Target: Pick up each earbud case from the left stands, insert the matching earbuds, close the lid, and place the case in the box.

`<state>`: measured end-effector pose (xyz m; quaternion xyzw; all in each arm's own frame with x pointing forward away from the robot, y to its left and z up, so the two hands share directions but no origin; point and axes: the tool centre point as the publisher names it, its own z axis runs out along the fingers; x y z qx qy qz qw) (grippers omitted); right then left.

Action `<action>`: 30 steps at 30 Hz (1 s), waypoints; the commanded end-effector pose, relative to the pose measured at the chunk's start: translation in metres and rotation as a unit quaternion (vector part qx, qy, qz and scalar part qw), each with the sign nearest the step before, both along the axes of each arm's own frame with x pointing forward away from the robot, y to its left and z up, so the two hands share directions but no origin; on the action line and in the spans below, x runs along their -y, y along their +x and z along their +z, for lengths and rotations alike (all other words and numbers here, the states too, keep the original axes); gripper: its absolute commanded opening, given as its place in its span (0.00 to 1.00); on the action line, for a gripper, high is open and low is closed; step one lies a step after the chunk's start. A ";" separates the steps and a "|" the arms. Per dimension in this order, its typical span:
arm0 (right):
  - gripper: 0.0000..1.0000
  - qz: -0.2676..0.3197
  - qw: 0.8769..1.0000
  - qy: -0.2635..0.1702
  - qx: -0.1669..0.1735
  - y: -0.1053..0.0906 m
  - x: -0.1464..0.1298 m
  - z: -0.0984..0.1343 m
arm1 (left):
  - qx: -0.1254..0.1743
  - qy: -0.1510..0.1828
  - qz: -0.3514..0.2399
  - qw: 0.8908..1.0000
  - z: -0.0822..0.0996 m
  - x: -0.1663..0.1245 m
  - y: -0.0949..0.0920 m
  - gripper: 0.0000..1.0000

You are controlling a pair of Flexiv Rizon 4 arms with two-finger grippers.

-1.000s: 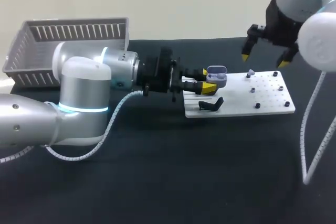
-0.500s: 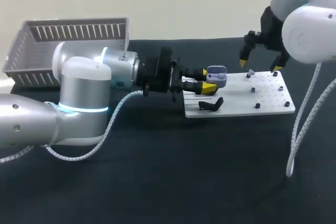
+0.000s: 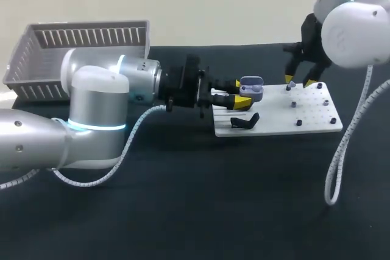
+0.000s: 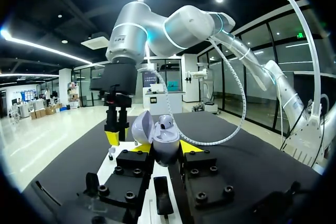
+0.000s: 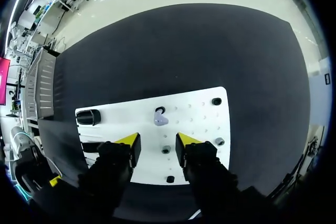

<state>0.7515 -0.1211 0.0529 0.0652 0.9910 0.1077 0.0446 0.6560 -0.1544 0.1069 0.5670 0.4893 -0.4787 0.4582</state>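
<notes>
Left gripper (image 3: 239,92) horizontal, clamped; right gripper (image 3: 297,81) pointing down, fingers apart.

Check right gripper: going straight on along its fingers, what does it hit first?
Likely the lavender earbud on the white board: it sits just ahead of the open right gripper, about midway between its fingers. Depth is unclear, so the tips might touch the board beside it first.

Bright, even light falls from overhead, with soft glare on the glossy silver-white left arm (image 3: 97,98) and barely any shadow on the matte black table (image 3: 201,205).
</notes>
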 end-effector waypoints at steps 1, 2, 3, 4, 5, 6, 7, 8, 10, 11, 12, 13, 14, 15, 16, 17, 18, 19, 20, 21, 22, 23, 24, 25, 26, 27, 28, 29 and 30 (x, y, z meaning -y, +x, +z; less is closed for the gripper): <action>0.45 0.003 1.000 0.001 -0.009 0.006 -0.002 -0.003 | 0.002 -0.001 0.003 1.000 -0.001 0.000 -0.002 0.00; 0.45 0.004 1.000 0.001 -0.009 0.006 -0.003 -0.003 | 0.002 -0.001 0.003 1.000 -0.001 0.000 -0.002 0.00; 0.45 0.005 1.000 0.001 -0.010 0.007 -0.004 -0.004 | 0.002 -0.001 0.003 1.000 -0.001 0.000 -0.002 0.00; 0.45 0.006 1.000 0.001 -0.012 0.007 -0.005 -0.004 | 0.002 -0.001 0.003 1.000 -0.001 0.000 -0.002 0.00; 0.45 0.006 1.000 0.001 -0.013 0.008 -0.005 -0.005 | 0.002 -0.001 0.003 1.000 -0.001 0.000 -0.002 0.00; 0.45 0.007 1.000 0.001 -0.015 0.008 -0.005 -0.006 | 0.002 -0.001 0.003 1.000 -0.001 0.000 -0.002 0.00; 0.46 0.007 1.000 0.001 -0.017 0.009 -0.005 -0.007 | 0.002 -0.001 0.003 1.000 -0.001 0.000 -0.002 0.00; 0.46 0.006 1.000 0.001 -0.019 0.009 -0.005 -0.009 | 0.002 -0.001 0.003 1.000 -0.001 0.000 -0.002 0.00; 0.45 0.005 1.000 0.001 -0.024 0.011 -0.005 -0.013 | 0.002 -0.001 0.003 1.000 -0.001 0.000 -0.002 0.00; 0.45 0.004 1.000 0.001 -0.026 0.012 -0.004 -0.015 | 0.002 -0.001 0.003 1.000 -0.001 0.000 -0.002 0.00; 0.44 0.003 1.000 0.001 -0.028 0.012 -0.003 -0.017 | 0.002 -0.001 0.003 1.000 -0.001 0.000 -0.002 0.00; 0.44 0.003 1.000 0.001 -0.029 0.013 -0.003 -0.018 | 0.002 -0.001 0.003 1.000 -0.001 0.000 -0.002 0.00; 0.43 0.001 1.000 0.002 -0.030 0.013 -0.002 -0.019 | 0.002 -0.001 0.003 1.000 -0.001 0.000 -0.002 0.00; 0.42 0.001 1.000 0.002 -0.032 0.014 -0.002 -0.020 | 0.002 -0.001 0.003 1.000 -0.001 0.000 -0.002 0.00; 0.42 0.001 0.999 0.002 -0.032 0.014 -0.002 -0.020 | 0.002 -0.001 0.003 1.000 -0.001 0.000 -0.002 0.00; 0.42 0.000 0.999 0.002 -0.032 0.014 -0.001 -0.021 | 0.002 -0.001 0.003 1.000 -0.001 0.000 -0.002 0.00; 0.42 0.000 0.999 0.002 -0.033 0.014 -0.001 -0.021 | 0.002 -0.001 0.003 1.000 -0.001 0.000 -0.002 0.00; 0.42 -0.001 0.999 0.002 -0.033 0.015 -0.001 -0.021 | 0.002 -0.001 0.003 1.000 -0.001 0.000 -0.002 0.00; 0.41 -0.001 0.999 0.003 -0.033 0.015 -0.001 -0.021 | 0.002 -0.001 0.003 1.000 -0.001 0.000 -0.002 0.00; 0.41 -0.002 0.999 0.004 -0.033 0.015 0.000 -0.021 | 0.002 -0.001 0.003 1.000 -0.001 0.000 -0.002 0.00; 0.40 -0.002 0.999 0.004 -0.033 0.015 0.000 -0.021 | 0.002 -0.001 0.003 1.000 -0.001 0.000 -0.002 0.00; 0.40 -0.002 0.999 0.005 -0.033 0.016 0.000 -0.021 | 0.002 -0.001 0.003 1.000 -0.001 0.000 -0.002 0.00; 0.39 -0.002 0.999 0.005 -0.032 0.016 0.000 -0.021 | 0.002 -0.001 0.003 1.000 -0.001 0.000 -0.002 0.00; 0.39 -0.002 0.999 0.005 -0.032 0.016 0.000 -0.021 | 0.002 -0.001 0.003 1.000 -0.001 0.000 -0.002 0.00; 0.38 -0.002 0.999 0.005 -0.032 0.016 0.000 -0.020 | 0.002 -0.001 0.003 1.000 -0.001 0.000 -0.002 0.00; 0.38 -0.003 0.999 0.006 -0.032 0.017 0.000 -0.021 | 0.002 -0.001 0.003 1.000 -0.001 0.000 -0.002 0.00; 0.37 -0.003 0.999 0.006 -0.032 0.017 0.001 -0.021 | 0.002 -0.001 0.003 1.000 -0.001 0.000 -0.002 0.00; 0.36 -0.004 0.999 0.006 -0.033 0.017 0.001 -0.021 | 0.002 -0.001 0.003 1.000 -0.001 0.000 -0.002 0.00; 0.36 -0.004 0.999 0.007 -0.033 0.017 0.001 -0.022 | 0.002 -0.001 0.003 1.000 -0.001 0.000 -0.002 0.00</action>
